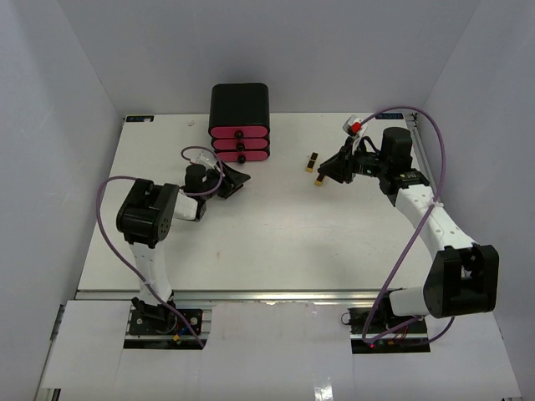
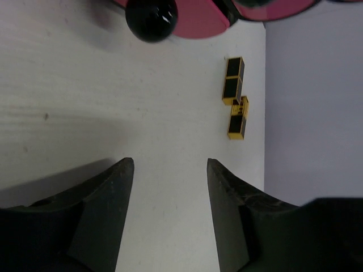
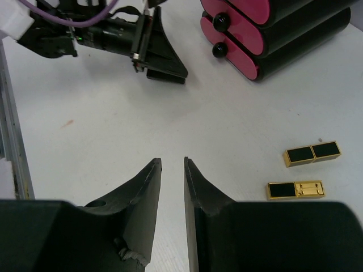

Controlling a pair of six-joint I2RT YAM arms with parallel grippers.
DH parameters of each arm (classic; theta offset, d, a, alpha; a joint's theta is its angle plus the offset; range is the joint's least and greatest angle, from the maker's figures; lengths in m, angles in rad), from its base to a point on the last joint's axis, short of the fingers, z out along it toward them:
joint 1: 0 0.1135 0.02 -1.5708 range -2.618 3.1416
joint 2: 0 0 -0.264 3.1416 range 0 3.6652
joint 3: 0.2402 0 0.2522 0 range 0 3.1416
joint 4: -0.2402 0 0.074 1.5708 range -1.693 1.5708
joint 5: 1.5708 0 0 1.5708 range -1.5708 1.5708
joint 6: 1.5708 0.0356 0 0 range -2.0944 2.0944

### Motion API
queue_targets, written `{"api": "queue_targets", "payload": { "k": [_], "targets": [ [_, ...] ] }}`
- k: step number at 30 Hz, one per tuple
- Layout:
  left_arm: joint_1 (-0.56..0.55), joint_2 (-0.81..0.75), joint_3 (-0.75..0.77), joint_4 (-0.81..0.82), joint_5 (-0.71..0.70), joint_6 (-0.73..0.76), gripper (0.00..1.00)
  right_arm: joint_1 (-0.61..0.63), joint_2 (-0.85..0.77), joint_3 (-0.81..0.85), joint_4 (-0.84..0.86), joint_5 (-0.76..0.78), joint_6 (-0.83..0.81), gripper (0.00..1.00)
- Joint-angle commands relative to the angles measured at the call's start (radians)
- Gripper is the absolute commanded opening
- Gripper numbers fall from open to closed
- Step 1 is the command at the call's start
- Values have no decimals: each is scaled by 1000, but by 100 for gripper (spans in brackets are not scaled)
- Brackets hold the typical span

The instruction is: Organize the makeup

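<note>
1. The only makeup I can see is two black-and-gold lipsticks. They lie on the tabletop [image 1: 292,242] to the right of the black box with pink drawers [image 1: 239,104]. The nearer lipstick [image 3: 312,153] is a short way off the box's right side, and the farther lipstick [image 3: 295,189] is just beyond it. They are close together but look apart. Neither one is in a drawer.
2. The left hand [image 2: 169,164] sits just in front of the box, pointing right, across the drawer fronts. Its fingers are partly spread with nothing between them. The drawer knobs are off to its side.
3. The right hand [image 3: 171,161] hovers on the far side of the lipsticks from the box. Its fingers are nearly together, with only a thin slit between them, and it holds nothing.
4. As I read it, the step is stowing the lipsticks, and neither has been picked up yet.
5. All three drawers look pushed in, though I can't be sure from this angle.
6. Next I'd spread the right hand wider, swing it over the farther lipstick and line the fingers across its narrow sides before lowering. Meanwhile the left hand would take a knob and draw that drawer out.
</note>
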Motion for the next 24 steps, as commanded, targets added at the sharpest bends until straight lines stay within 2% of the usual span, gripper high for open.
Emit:
{"api": "queue_targets", "payload": {
  "k": [1, 5, 12, 24],
  "targets": [
    [11, 72, 114, 94, -2, -93, 60, -2, -42, -21, 101, -68, 47, 29],
    [28, 129, 182, 62, -51, -105, 55, -6, -45, -26, 103, -81, 45, 29],
    [58, 219, 250, 85, -110, -195, 55, -7, -37, -35, 111, -88, 41, 29],
    [62, 319, 366, 86, -95, -244, 54, -9, -28, -39, 111, -83, 32, 29]
  ]
}}
